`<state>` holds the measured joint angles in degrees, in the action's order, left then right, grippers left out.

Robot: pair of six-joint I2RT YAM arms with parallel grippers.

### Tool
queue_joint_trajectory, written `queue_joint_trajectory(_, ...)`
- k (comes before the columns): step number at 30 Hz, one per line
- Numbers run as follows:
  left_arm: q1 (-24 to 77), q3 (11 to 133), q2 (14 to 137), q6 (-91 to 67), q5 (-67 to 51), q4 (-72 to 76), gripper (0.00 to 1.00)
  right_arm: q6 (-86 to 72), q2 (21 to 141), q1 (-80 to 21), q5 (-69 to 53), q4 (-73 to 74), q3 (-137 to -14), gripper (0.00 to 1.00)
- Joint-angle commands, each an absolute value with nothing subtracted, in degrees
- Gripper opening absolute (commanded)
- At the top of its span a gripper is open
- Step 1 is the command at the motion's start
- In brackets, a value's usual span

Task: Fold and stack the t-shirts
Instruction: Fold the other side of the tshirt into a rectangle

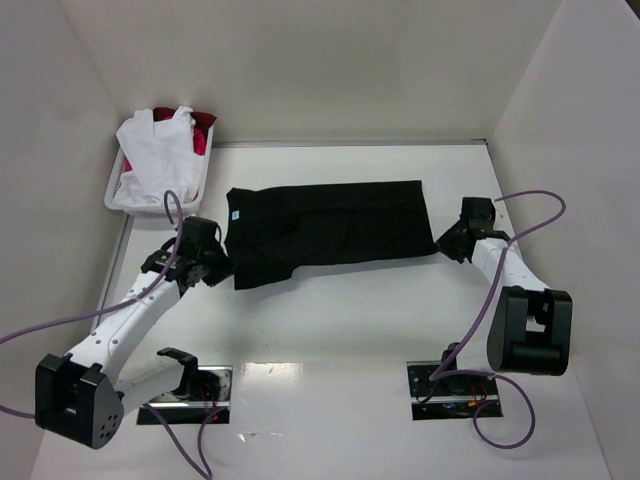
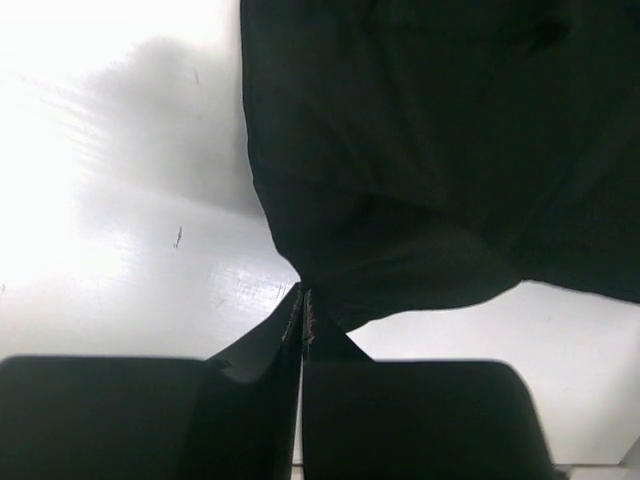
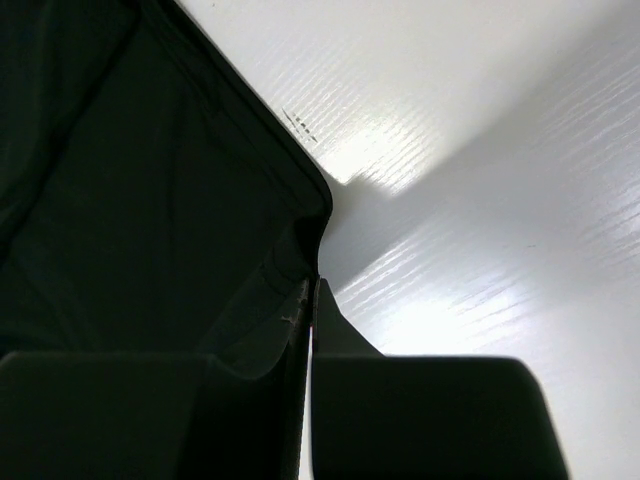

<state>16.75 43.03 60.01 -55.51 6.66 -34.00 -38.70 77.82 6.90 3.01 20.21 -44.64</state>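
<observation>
A large black t-shirt lies folded lengthwise across the middle of the table, with a small light-blue label at its left end. My left gripper is at its near left corner. In the left wrist view the gripper is shut, with the cloth pinched at the tips. My right gripper is at the near right corner. In the right wrist view the gripper is shut on the hem corner of the shirt. A white t-shirt and a red one lie in the basket.
A white basket stands at the far left corner against the walls. White walls close in the table on the left, back and right. Purple cables loop from both arms. Two mounting plates sit at the near edge.
</observation>
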Motion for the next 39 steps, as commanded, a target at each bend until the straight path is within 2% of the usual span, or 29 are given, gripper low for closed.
queue_joint_trajectory(1,14.9,46.6,60.3,-53.0,6.6,-33.8,0.0,-39.4,77.8,6.8,3.8,19.6,-47.1,0.0)
queue_joint_trajectory(17,6.8,62.6,82.9,-44.4,2.2,-27.5,0.0,-39.9,92.9,6.8,-0.3,17.5,-62.7,0.0)
queue_joint_trajectory(24,6.2,71.5,93.5,-39.9,2.7,-26.3,0.0,-40.4,98.6,6.8,-2.1,14.4,-67.1,0.0)
queue_joint_trajectory(39,5.6,79.4,104.2,-37.4,3.8,-25.2,0.0,-38.2,106.6,6.8,-4.5,12.5,-76.5,0.0)
